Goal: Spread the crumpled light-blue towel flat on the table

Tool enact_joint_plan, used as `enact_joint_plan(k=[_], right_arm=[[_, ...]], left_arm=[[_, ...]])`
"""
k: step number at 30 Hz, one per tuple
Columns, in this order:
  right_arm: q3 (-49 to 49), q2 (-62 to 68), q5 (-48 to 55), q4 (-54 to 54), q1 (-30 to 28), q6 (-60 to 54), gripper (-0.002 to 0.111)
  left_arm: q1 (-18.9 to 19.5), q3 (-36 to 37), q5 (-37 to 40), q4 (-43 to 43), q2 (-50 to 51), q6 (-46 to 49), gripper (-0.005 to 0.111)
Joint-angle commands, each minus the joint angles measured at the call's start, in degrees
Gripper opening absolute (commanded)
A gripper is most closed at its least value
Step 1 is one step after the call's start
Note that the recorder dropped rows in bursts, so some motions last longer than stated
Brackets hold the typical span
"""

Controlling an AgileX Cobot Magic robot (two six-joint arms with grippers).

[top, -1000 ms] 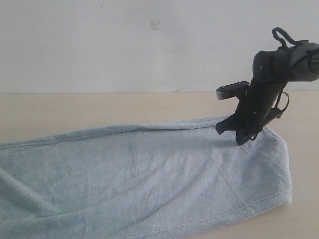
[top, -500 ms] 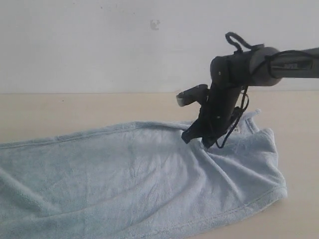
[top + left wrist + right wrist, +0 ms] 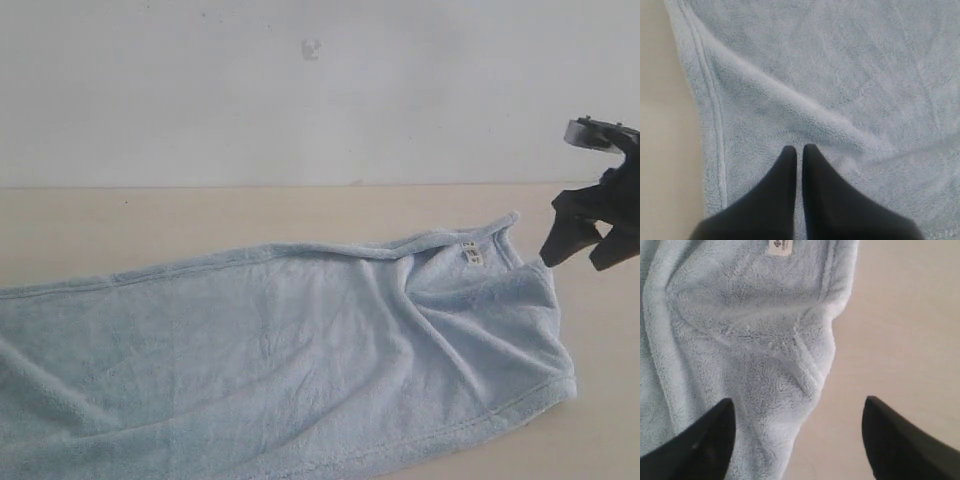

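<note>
Towel [image 3: 300, 350] lies rumpled on table [image 3: 200, 220]; right gripper [image 3: 573, 263] gapes empty at its edge, left gripper [image 3: 800, 148] clenched shut.

Exterior view: towel [image 3: 300, 350] runs out of frame at 9 and 6 o'clock, so its ends there are not seen. Same view: right tool [image 3: 573, 262] cut by the frame at 3 o'clock, arm behind it out of view. Print on tag [image 3: 472, 255] too small to read.

Right wrist view: tag clipped by the frame edge, print blurred.

Left wrist view: finger roots of left tool [image 3: 799, 149] cut off; towel overruns the frame.
</note>
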Motion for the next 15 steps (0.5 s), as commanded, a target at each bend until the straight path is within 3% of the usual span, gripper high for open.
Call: enact_joint_plan(k=[1,6,15], right_arm=[[3.22,-0.02,-3.75,4.9,-0.52,-5.27,0.058],[3.34,2.32,-4.67,4.38,1.61,-5.71,0.066],[3.34,4.5,-9.2,-0.63,2.09,-2.4,0.066]], left_arm=[[-0.11,-0.18,-0.86,-2.37,-0.68,2.2,0.004],[-0.11,-0.18,-0.86,-2.37,-0.68,2.2,0.004],[-0.11,-0.18,-0.86,-2.37,-0.68,2.2,0.004]])
